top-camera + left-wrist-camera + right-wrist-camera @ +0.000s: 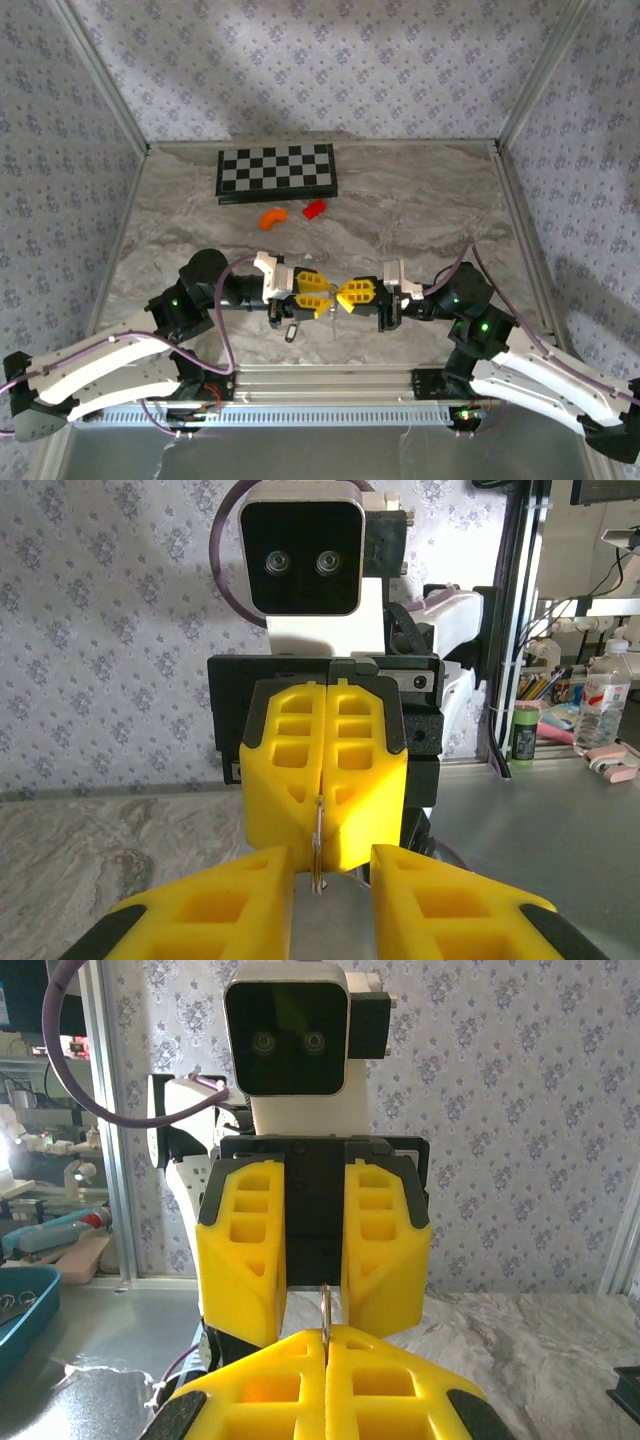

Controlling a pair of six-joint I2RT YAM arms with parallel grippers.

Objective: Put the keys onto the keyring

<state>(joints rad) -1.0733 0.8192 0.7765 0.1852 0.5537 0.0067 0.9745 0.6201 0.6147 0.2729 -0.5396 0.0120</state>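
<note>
Holds the keyring edge-on in the right claw, pressed fully shut on the thin silvery loop, above the counter, midway between the two arms and close to their bases. Meets it nose to nose with the left claw, parted a little, taking the loop's free edge into the gap without any contact that can be made out, and holding nothing visible. Leaves a pale-labelled tag lying flat on the counter just on the near side of the left claw, a tiny dark piece apart from the loop. Seems early in the job: has lifted and presented the loop, has threaded nothing. Has yet to work the keys onto the loop
</note>
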